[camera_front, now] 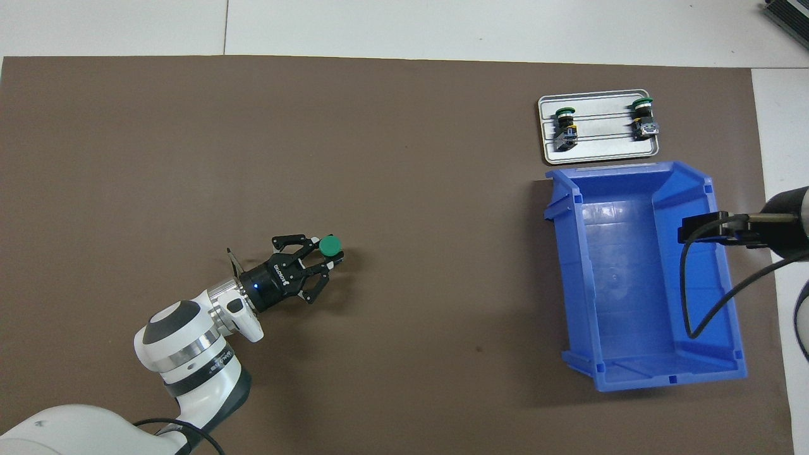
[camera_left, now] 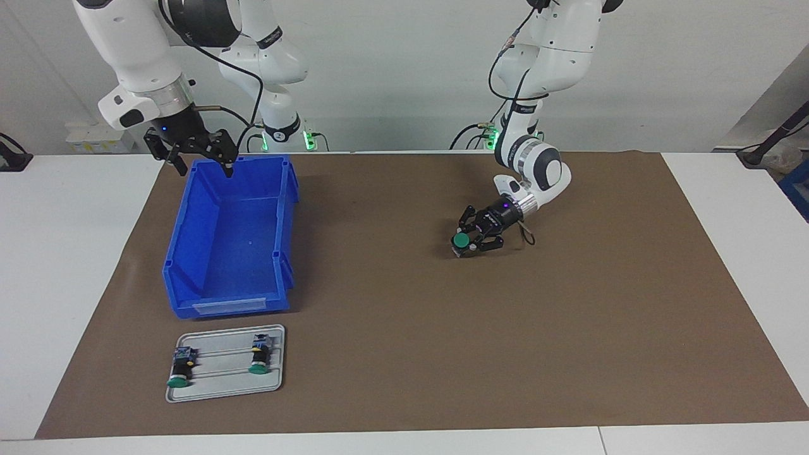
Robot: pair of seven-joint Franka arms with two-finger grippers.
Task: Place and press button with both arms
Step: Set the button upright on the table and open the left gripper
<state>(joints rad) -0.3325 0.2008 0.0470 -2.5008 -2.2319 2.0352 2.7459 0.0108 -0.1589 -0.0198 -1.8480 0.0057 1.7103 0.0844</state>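
The button (camera_left: 461, 240), with its round green cap up, is low at the brown mat (camera_left: 404, 328) near the middle of the table. My left gripper (camera_left: 466, 245) lies almost level with the mat and is opening around the button's black body. In the overhead view the left gripper (camera_front: 327, 260) has the button (camera_front: 329, 245) at its fingertips. My right gripper (camera_left: 199, 158) hangs open and empty over the long side of the blue bin (camera_left: 189, 253) that is at the right in the overhead view. It shows partly in the overhead view (camera_front: 701, 229).
The blue bin (camera_front: 727, 316) is empty and stands toward the right arm's end of the table. Farther from the robots, a grey tray (camera_left: 224, 388) holds two other green-capped buttons (camera_left: 180, 373) (camera_left: 258, 360), also in the overhead view (camera_front: 564, 126) (camera_front: 644, 117).
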